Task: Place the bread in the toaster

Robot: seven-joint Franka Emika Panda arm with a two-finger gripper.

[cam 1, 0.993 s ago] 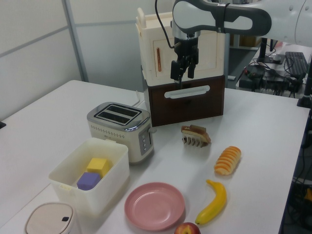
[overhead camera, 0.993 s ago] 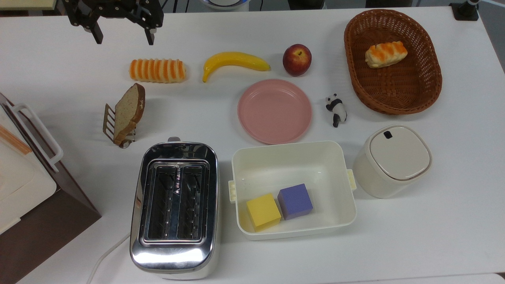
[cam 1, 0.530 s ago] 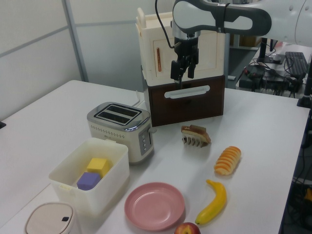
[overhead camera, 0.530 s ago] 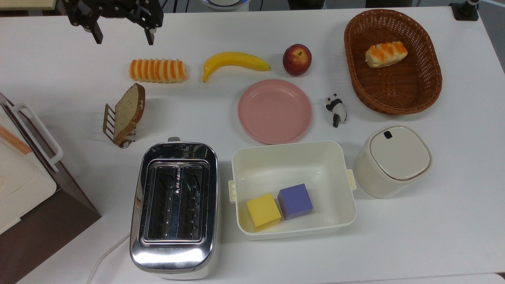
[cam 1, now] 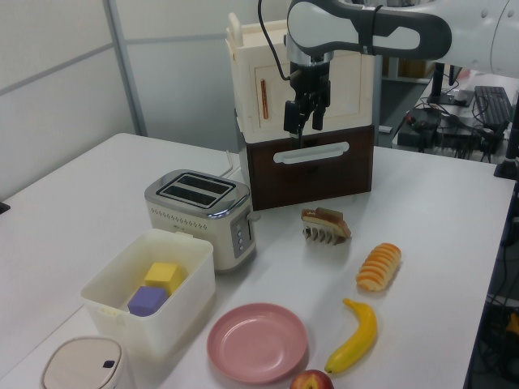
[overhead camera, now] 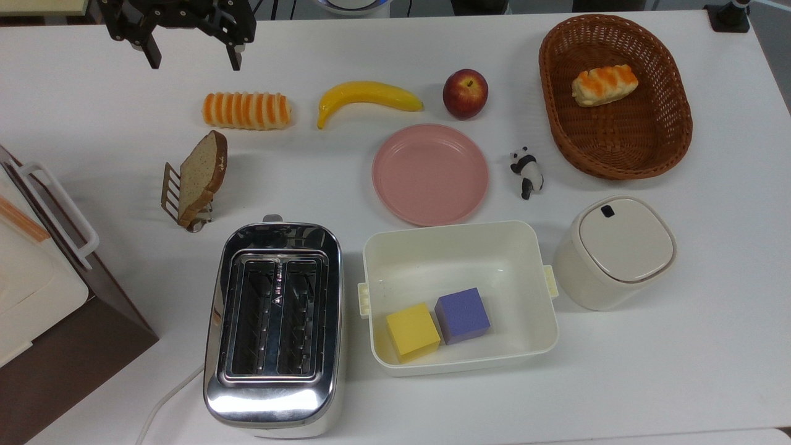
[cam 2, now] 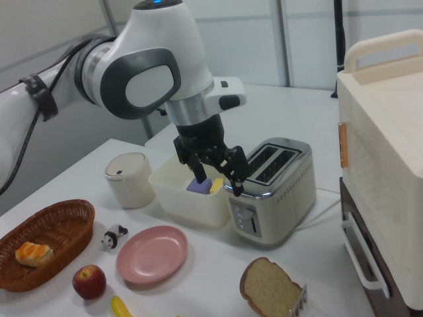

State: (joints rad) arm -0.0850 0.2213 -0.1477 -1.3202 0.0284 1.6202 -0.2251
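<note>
The bread (overhead camera: 203,170) is a speckled brown slice leaning upright in a small wire rack (overhead camera: 170,191), also seen in the left view (cam 1: 327,217) and the right view (cam 2: 272,290). The chrome two-slot toaster (overhead camera: 274,321) stands just in front of it in the top view, slots empty (cam 1: 199,212) (cam 2: 271,188). My gripper (overhead camera: 193,59) hangs open and empty high above the table's far edge, beyond the bread and the striped roll. The gripper (cam 1: 303,121) is well clear of the bread in the left view, and it (cam 2: 218,181) hovers in front of the toaster in the right view.
A striped roll (overhead camera: 246,110), banana (overhead camera: 368,97), apple (overhead camera: 465,93), pink plate (overhead camera: 431,173) and panda figure (overhead camera: 526,171) lie mid-table. A wicker basket (overhead camera: 673,130) holds a bun. A white bin (overhead camera: 460,247) holds yellow and purple cubes beside a lidded canister (overhead camera: 618,250). A brown-and-cream cabinet (overhead camera: 55,321) stands at the top view's left.
</note>
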